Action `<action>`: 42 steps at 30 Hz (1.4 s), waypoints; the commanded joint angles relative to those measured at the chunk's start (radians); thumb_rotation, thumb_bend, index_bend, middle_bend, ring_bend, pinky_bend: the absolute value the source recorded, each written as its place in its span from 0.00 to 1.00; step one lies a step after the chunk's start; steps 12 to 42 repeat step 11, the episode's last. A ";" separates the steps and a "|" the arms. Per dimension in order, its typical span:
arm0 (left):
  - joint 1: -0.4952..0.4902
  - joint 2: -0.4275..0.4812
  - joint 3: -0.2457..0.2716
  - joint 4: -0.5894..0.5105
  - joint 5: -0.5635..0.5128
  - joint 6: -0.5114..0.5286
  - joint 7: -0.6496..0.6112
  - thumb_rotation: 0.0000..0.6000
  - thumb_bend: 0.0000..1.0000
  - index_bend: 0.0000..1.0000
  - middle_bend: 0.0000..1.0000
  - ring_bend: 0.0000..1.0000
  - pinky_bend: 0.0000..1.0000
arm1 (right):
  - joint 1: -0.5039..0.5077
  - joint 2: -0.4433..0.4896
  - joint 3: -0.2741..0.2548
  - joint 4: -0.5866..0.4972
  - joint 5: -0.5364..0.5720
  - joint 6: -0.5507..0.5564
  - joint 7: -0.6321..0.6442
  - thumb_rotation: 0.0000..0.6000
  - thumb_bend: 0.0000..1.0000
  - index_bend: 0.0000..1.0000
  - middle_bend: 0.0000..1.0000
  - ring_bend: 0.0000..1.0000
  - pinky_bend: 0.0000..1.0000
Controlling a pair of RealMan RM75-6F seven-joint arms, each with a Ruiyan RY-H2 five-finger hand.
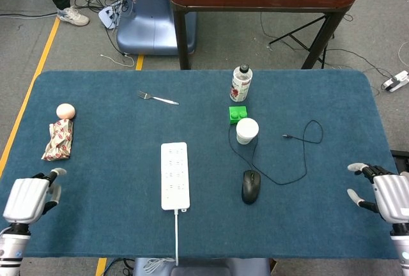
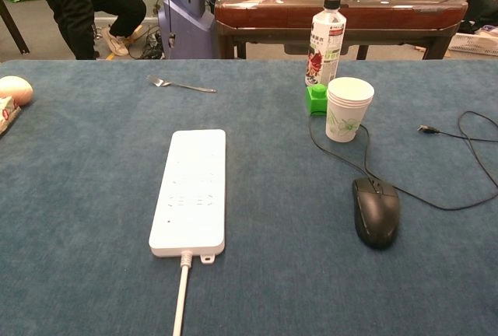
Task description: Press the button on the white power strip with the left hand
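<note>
**Power strip lies flat mid-table, both hands still moving at the near corners**

The white power strip [image 1: 174,175] lies flat on the blue table [image 1: 96,142], lengthwise toward the robot, with its white cord [image 1: 177,237] running off the near edge. It looks like a rigid plastic bar, light enough to skid on the cloth if pushed sideways, so a press would best come straight down. The button itself is too small to make out; it probably sits at the cord end. No grasp is needed, only a fingertip on that spot.

The left hand [image 1: 29,197] is at the table's near left corner, well apart from the strip, holding nothing, fingers loosely curled with tips showing. The right hand [image 1: 383,194] is at the near right corner, fingers apart and empty. Neither appears in the chest view.

Right of the strip lie a black mouse [image 1: 251,186] with its looping cable [image 1: 300,154], a paper cup [image 1: 247,130], a green block [image 1: 238,114] and a bottle [image 1: 241,83]. A fork [image 1: 157,98] lies farther back; an egg-like ball [image 1: 66,110] and a wrapper [image 1: 58,140] sit at the left.
</note>
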 commanded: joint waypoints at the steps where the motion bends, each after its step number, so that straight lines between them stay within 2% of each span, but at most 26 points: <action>1: 0.026 0.003 -0.003 0.010 -0.015 0.014 0.003 1.00 0.55 0.44 0.64 0.55 0.74 | 0.005 0.002 -0.004 -0.013 0.013 -0.017 -0.019 1.00 0.18 0.36 0.44 0.44 0.53; 11: 0.046 -0.003 -0.033 0.014 0.007 0.026 -0.006 1.00 0.55 0.45 0.64 0.55 0.74 | 0.013 0.004 -0.012 -0.010 0.021 -0.046 -0.019 1.00 0.18 0.36 0.44 0.44 0.50; 42: 0.046 -0.003 -0.033 0.014 0.007 0.026 -0.006 1.00 0.55 0.45 0.64 0.55 0.74 | 0.013 0.004 -0.012 -0.010 0.021 -0.046 -0.019 1.00 0.18 0.36 0.44 0.44 0.50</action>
